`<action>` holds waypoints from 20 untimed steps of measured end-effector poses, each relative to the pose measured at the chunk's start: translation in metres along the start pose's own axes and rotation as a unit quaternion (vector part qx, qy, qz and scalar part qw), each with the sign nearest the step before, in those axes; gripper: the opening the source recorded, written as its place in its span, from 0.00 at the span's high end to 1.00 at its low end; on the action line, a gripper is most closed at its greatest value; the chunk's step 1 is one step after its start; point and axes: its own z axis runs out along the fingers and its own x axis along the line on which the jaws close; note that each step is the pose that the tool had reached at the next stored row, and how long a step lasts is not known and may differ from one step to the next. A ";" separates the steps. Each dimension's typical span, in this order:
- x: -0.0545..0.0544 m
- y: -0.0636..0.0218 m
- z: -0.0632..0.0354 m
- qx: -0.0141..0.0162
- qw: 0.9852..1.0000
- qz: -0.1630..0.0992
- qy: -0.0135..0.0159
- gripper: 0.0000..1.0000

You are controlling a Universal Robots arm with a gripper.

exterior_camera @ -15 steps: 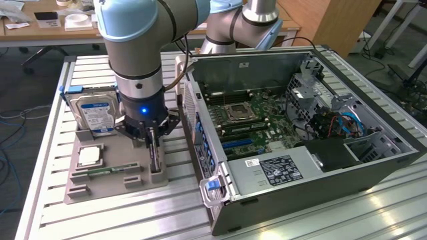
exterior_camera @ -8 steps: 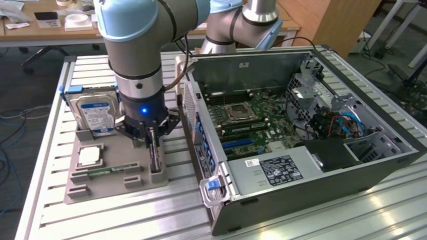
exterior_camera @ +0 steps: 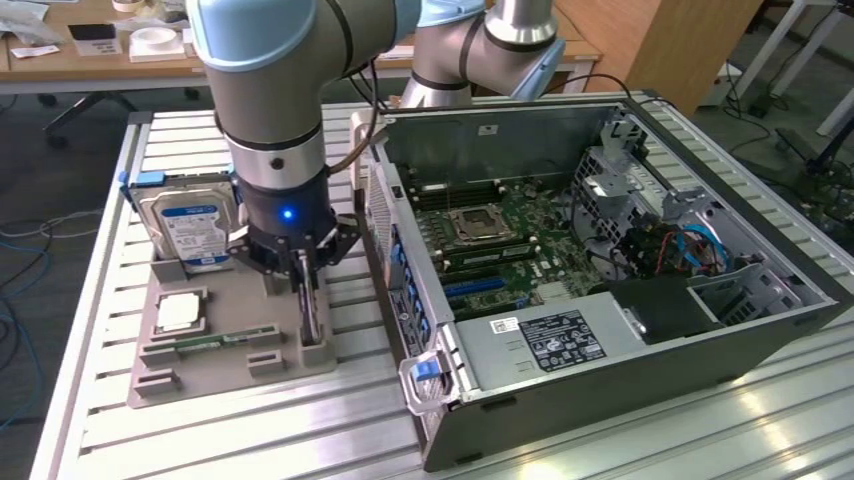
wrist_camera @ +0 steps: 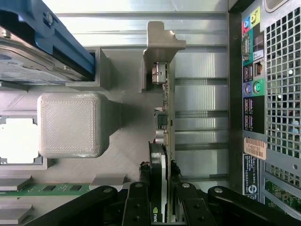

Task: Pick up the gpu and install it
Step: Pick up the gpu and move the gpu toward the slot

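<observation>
The gpu (exterior_camera: 311,312) stands on edge in a slot at the exterior view's right side of the grey holder tray (exterior_camera: 214,378). In the wrist view the gpu (wrist_camera: 163,117) appears edge-on, a thin green board with its metal bracket at the far end. My gripper (exterior_camera: 304,268) hangs straight down over the card. Its black fingers (wrist_camera: 143,176) press against both faces of the card near one end, so my gripper (wrist_camera: 160,167) is shut on it. The card still sits in the holder.
The tray also holds a silver hard drive (exterior_camera: 187,225) in a blue bracket, a CPU (exterior_camera: 180,312) and a green memory stick (exterior_camera: 214,343). The open computer case (exterior_camera: 747,330) lies to the exterior view's right, motherboard slots (exterior_camera: 474,287) exposed, its rear panel (wrist_camera: 268,94) close beside the card.
</observation>
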 end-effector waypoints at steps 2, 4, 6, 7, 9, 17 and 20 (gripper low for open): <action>0.000 0.0002 -0.0038 0.000 1.000 0.000 0.000 0.73; 0.000 0.0003 -0.0078 0.000 1.000 0.000 0.000 0.73; 0.000 0.0006 -0.0129 0.000 1.000 0.000 0.000 0.73; 0.000 0.0007 -0.0156 0.000 1.000 0.000 0.000 0.73; 0.000 0.0009 -0.0207 0.000 1.000 0.000 0.000 0.73; -0.001 0.0020 -0.0439 0.000 1.000 0.000 0.000 0.73; -0.001 0.0023 -0.0509 0.000 1.000 0.000 0.000 0.73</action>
